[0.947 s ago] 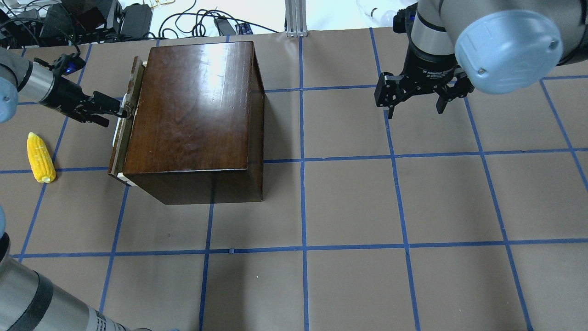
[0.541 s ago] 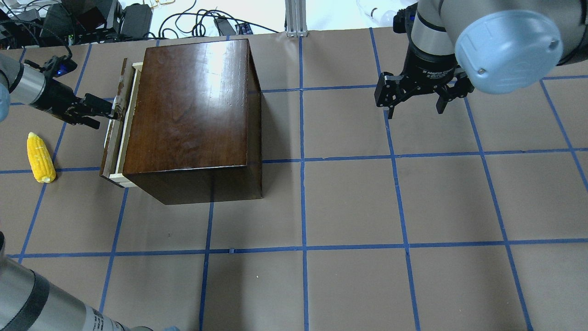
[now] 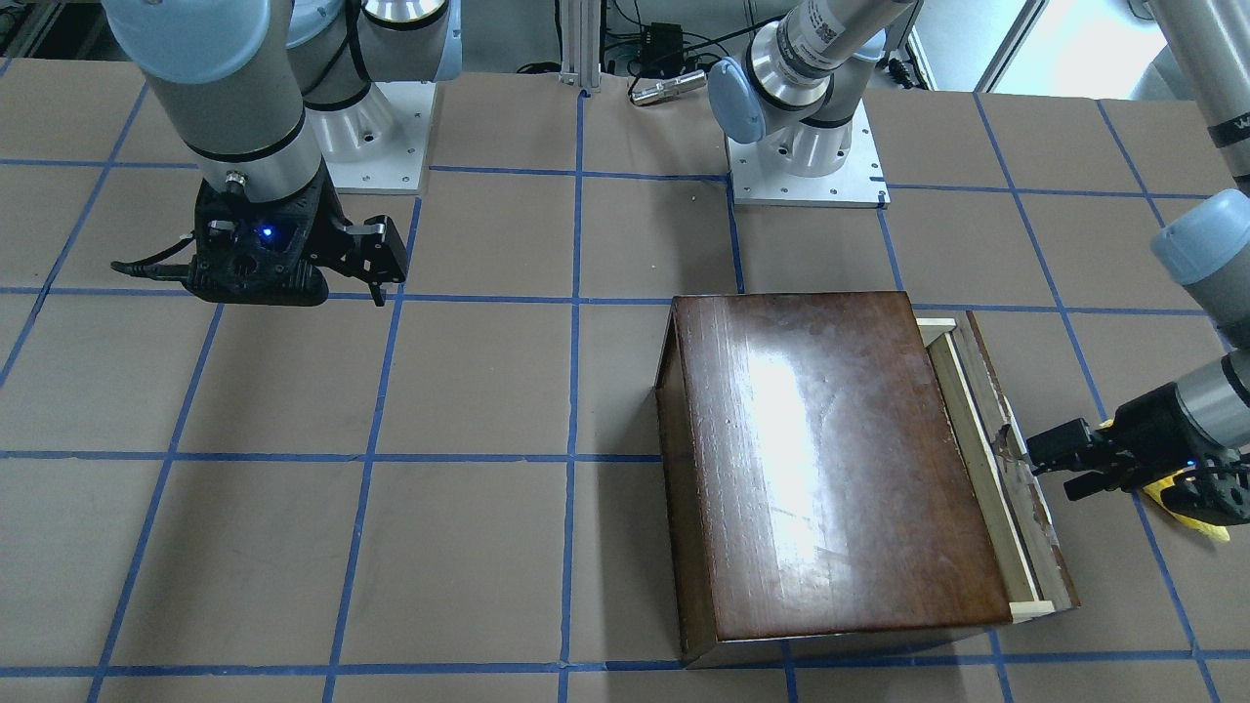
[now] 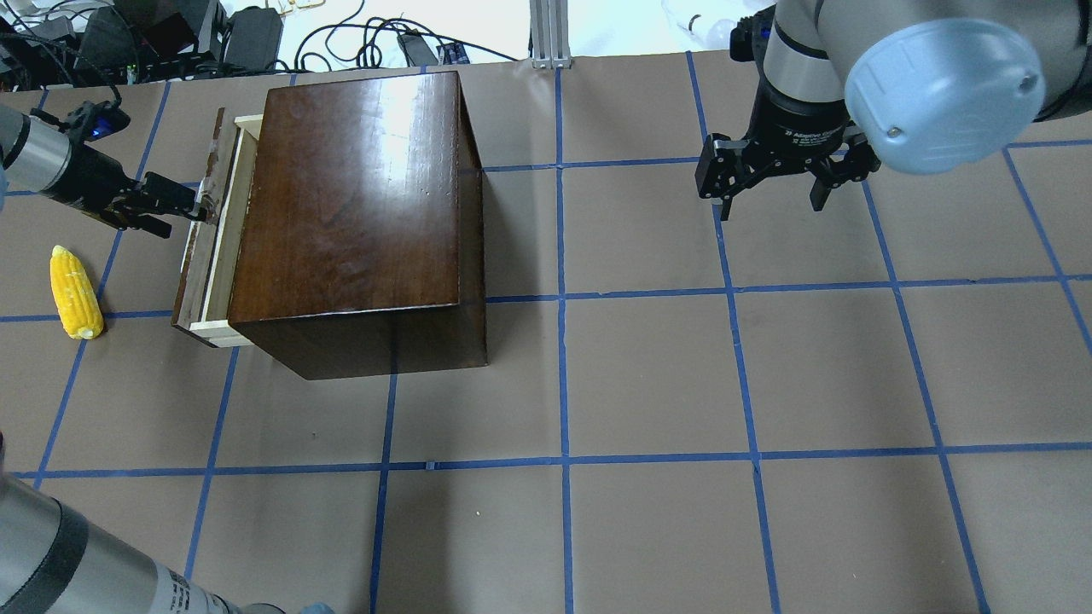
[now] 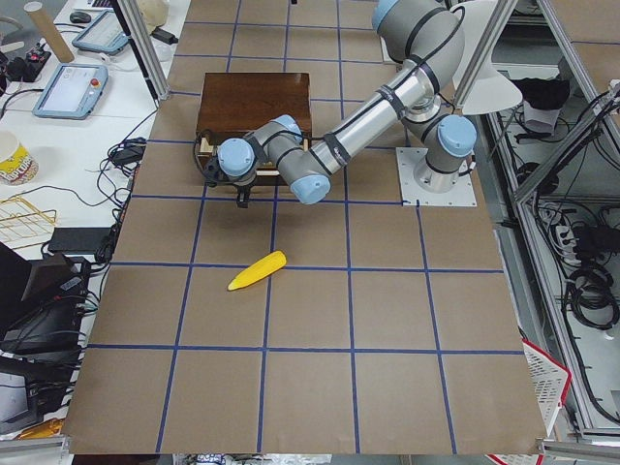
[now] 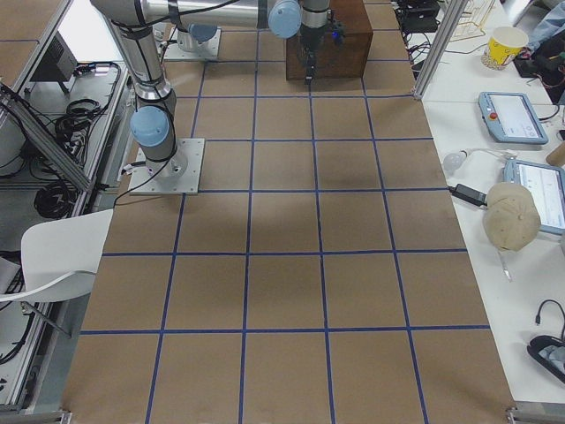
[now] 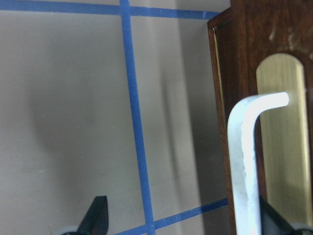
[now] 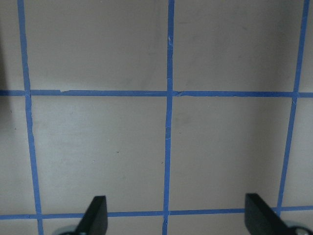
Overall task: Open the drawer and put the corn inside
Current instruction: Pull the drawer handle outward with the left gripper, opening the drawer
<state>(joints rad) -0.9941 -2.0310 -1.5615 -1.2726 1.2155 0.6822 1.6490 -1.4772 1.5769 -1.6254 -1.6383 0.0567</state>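
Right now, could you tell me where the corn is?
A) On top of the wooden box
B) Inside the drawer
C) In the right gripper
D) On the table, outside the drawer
D: the corn lies on the table, apart from the drawer, which is only partly pulled out.

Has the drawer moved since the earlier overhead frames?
Yes. The drawer has slid further out of the box, leftward in the overhead view, toward the corn, which has stayed put on its tape line.
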